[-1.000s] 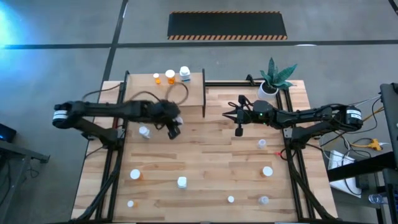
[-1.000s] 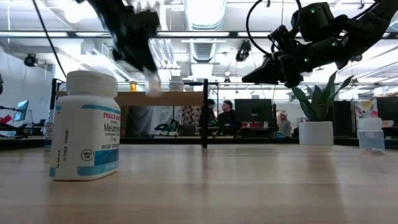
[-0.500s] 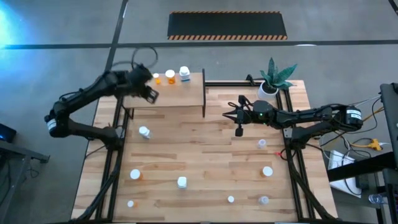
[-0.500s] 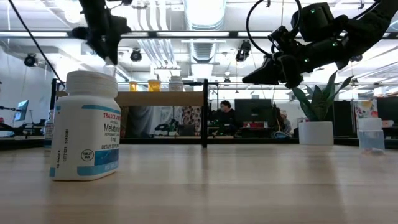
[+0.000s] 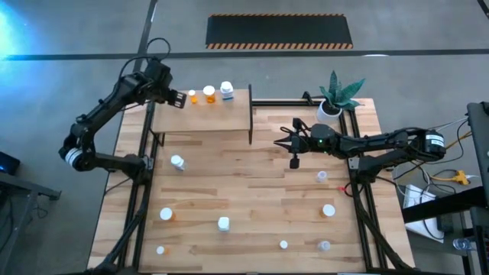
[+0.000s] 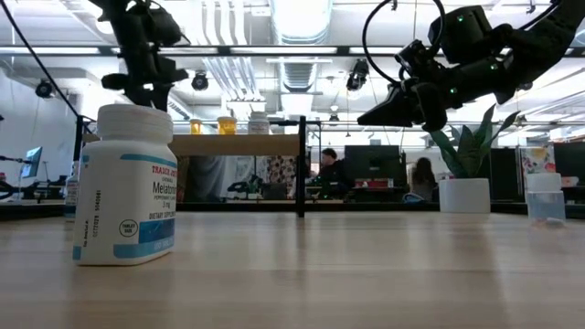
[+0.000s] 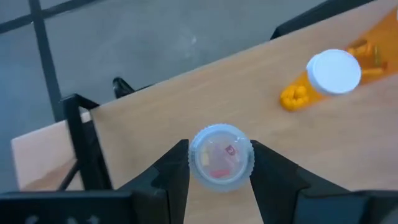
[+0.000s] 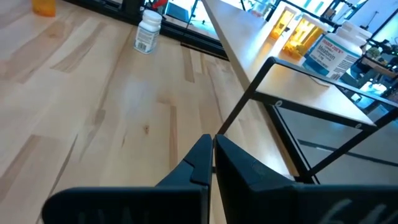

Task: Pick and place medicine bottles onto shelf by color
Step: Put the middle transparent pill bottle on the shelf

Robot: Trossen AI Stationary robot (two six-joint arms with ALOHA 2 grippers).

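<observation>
Left end effector (image 7: 219, 180) grips a clear, white-capped medicine bottle (image 7: 221, 156) between its fingers, poised over the shelf's (image 5: 202, 114) left end, apparently to begin a group apart from the orange bottles (image 5: 208, 94) and the white bottle (image 5: 227, 90) further right. Right end effector (image 5: 293, 162) hangs clenched and empty above the desk (image 5: 252, 198), right of the divider, waiting. Loose bottles (image 5: 222, 223) remain on the desk.

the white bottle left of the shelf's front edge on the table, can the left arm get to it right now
Probably not yet: the left claw is over the shelf, shut on a clear bottle. The white bottle stands uncovered, so the way looks free once that load is set down.
</observation>
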